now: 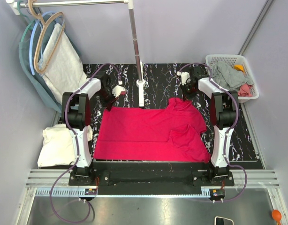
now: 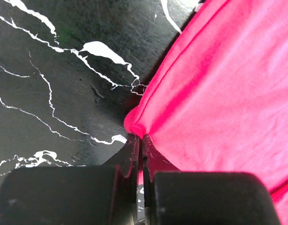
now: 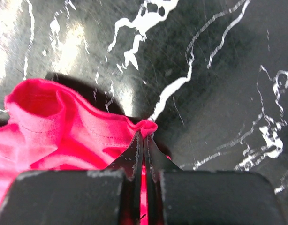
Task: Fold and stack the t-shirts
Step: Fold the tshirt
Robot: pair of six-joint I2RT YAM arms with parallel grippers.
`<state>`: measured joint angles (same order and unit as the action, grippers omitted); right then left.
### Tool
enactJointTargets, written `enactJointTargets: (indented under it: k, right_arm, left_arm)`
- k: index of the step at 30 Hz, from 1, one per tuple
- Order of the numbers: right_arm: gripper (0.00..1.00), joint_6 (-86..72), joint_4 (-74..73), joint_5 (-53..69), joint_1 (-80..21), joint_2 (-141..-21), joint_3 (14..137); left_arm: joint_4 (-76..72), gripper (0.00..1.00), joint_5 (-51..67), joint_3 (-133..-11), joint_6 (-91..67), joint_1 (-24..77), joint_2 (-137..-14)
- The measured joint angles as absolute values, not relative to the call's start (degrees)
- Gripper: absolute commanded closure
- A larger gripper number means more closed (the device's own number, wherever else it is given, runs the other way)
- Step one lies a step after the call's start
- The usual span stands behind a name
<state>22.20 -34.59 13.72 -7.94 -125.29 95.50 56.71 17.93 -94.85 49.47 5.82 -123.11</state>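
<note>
Black table [image 1: 158, 77] carrying red shirt [image 1: 144, 133] spread out, bare marble beyond its far edge.
White basket [image 1: 226, 56] by far right corner, holding grey and pink clothes [image 1: 228, 75]; left pincer [image 2: 140, 140] clenched on shirt's far left corner, right pincer [image 3: 144, 136] on far edge by collar.

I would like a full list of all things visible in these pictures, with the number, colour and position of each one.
red t-shirt: one, red, spread on the table centre
table: one, black with white veins
basket: one, white, far right
clothes: several, grey, pink, orange, in the basket
folded cloth: one, cream, near left
hangers: several, pale, rack at far left
white garment: one, on a hanger
pole: one, silver, far middle
left gripper: black, shut on the shirt's edge
right gripper: black, shut on the shirt's edge
</note>
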Motion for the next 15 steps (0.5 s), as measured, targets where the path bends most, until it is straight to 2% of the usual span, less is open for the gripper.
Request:
enactJointTargets:
  k: [15]
  right_arm:
    - [1.0, 22.96, -37.04, 12.53, -8.01, -112.42, 92.51]
  left_arm:
    - [55.68, 1.0, 10.68, -94.02, 41.91, 11.46, -118.26]
